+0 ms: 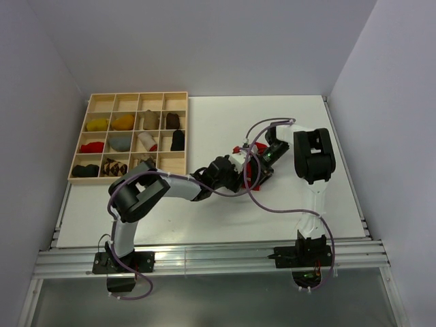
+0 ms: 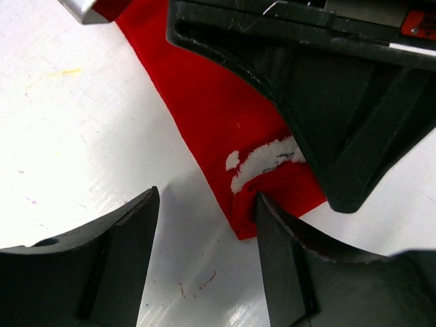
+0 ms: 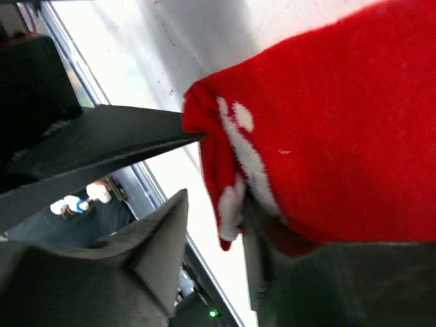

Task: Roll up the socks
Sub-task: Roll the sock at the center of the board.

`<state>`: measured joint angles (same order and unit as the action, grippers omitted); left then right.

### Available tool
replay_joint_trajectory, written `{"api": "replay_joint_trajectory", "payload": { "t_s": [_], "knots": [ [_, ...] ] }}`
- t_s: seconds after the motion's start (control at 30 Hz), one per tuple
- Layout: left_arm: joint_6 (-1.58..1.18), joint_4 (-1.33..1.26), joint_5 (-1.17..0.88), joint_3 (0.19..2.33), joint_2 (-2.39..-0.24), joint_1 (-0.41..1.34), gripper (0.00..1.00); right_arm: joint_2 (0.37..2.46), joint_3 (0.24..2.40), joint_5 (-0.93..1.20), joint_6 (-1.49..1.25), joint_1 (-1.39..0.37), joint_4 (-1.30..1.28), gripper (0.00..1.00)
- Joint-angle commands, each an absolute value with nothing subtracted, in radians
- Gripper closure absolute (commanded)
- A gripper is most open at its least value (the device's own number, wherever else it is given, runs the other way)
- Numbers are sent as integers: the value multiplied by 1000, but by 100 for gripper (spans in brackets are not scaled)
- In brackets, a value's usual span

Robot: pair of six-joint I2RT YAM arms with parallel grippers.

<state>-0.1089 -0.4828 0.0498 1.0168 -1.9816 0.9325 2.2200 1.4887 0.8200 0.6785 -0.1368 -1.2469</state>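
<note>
A red sock [image 1: 249, 162] with white marks lies flat on the white table, right of centre, between my two grippers. In the left wrist view its end corner [image 2: 253, 204] rests against the inner face of my right-hand finger [image 2: 293, 266]. The left gripper [image 2: 208, 201] is open, with bare table in most of the gap. In the right wrist view the sock's folded, white-marked edge [image 3: 228, 197] hangs between the spread jaws of my right gripper [image 3: 216, 204], close to one finger [image 3: 306, 279]. The left gripper's finger [image 3: 102, 136] touches the same corner.
A wooden compartment tray [image 1: 87, 129] stands at the back left. It holds rolled bundles, among them a black one [image 1: 178, 139] and an argyle one [image 1: 114, 167]. The right gripper's body [image 2: 340, 102] sits right above the sock. The table's near rail [image 1: 204, 259] runs in front.
</note>
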Motion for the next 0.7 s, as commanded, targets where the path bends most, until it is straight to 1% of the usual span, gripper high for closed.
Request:
{"api": "replay_joint_trajectory", "payload": {
  "t_s": [0.0, 0.1, 0.27, 0.37, 0.47, 0.53, 0.67],
  "knots": [
    [-121, -469, 109, 1051, -2016, 945, 38, 2146, 1463, 752, 614, -132, -1100, 54],
    [-136, -459, 135, 1054, -2032, 956, 38, 2082, 1428, 715, 552, -132, -1013, 49],
    [-166, -423, 183, 1072, -2052, 962, 38, 1987, 1370, 681, 476, -123, -895, 47],
    [-173, -402, 210, 1083, -2065, 962, 38, 1930, 1347, 713, 448, -85, -845, 44],
    [-179, -382, 216, 1089, -2074, 960, 39, 1881, 1336, 744, 453, -33, -816, 44],
    [-201, -377, 204, 1083, -2074, 956, 39, 1849, 1325, 729, 484, -12, -796, 44],
    [-238, -361, 138, 1071, -2057, 920, 46, 1738, 1218, 693, 546, 37, -691, 46]
  ]
}}
